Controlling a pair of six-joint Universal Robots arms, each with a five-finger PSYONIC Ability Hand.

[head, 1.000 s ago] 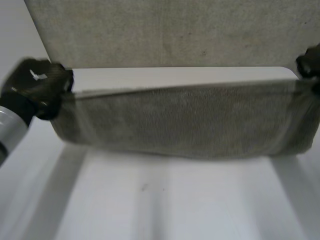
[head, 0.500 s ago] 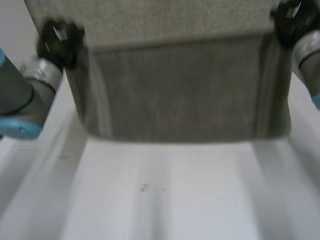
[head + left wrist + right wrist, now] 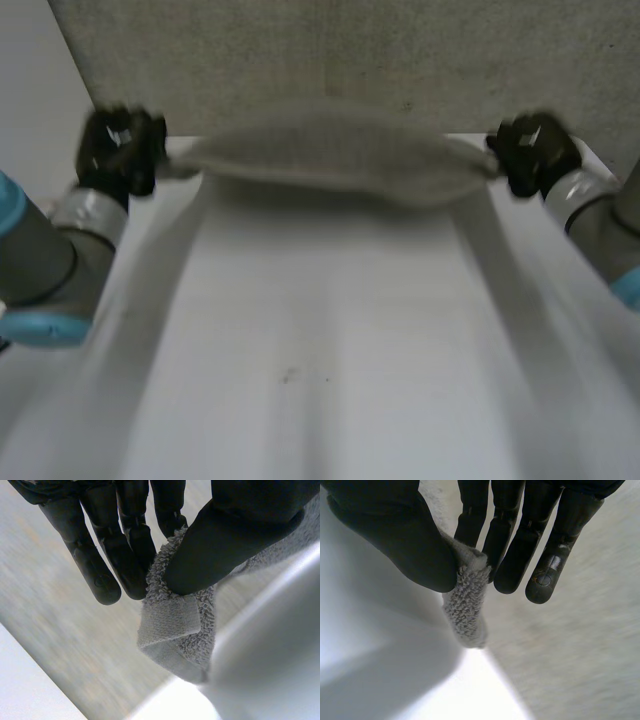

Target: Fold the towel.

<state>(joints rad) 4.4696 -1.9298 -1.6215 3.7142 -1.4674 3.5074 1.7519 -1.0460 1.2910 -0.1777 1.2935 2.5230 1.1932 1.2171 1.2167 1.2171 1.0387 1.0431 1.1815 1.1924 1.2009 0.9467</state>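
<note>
A grey terry towel [image 3: 340, 160] is stretched in the air between my two hands, over the far part of the white table [image 3: 320, 330]. It appears as a narrow, bulging band. My left hand [image 3: 120, 150] holds its left end and my right hand [image 3: 535, 155] its right end. In the left wrist view, the thumb of the left hand [image 3: 120, 545] pinches a folded towel corner [image 3: 172, 627] against the fingers. In the right wrist view, the right hand [image 3: 520, 545] pinches the other towel corner [image 3: 465, 600] between thumb and fingers.
A wide grey textured surface [image 3: 330, 55] spreads beyond the table's far edge, behind the hands. Both forearms reach in along the table's left and right sides, with bare white tabletop between them.
Both hands have swung away from me toward the table's far edge, still holding the corners. The towel, which hung down as a broad sheet, now shows as a thin band between them.
</note>
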